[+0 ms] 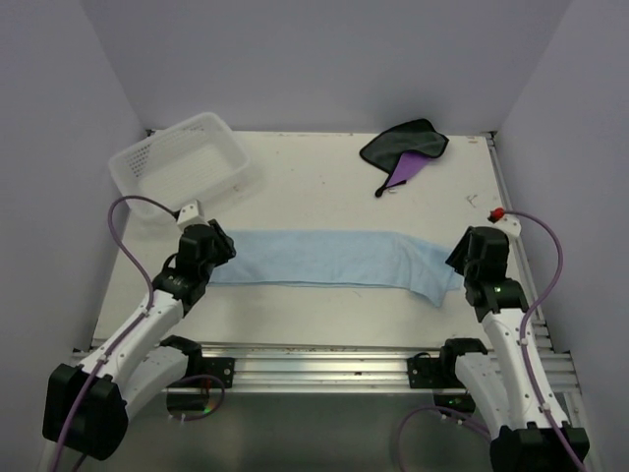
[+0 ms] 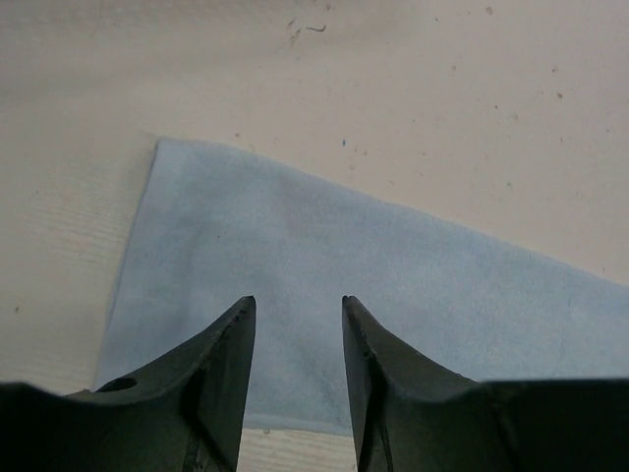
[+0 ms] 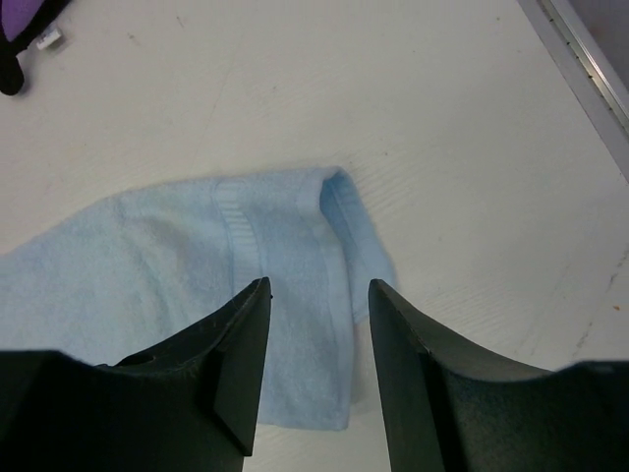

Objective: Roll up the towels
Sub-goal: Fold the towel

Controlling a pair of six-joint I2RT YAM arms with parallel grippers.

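Observation:
The light blue towel lies flat as a long folded strip across the table's middle. My left gripper hangs over its left end, jaws open, with only flat cloth showing between the fingers. At the strip's right end my right gripper is open too, above a slightly rumpled corner. Nothing is pinched in either. The purple towel with a dark grey face lies crumpled at the back right; a bit of it shows in the right wrist view.
A white plastic lattice basket stands at the back left, close to the left arm. A metal rail runs along the table's right edge, another along the front. Grey walls enclose the table.

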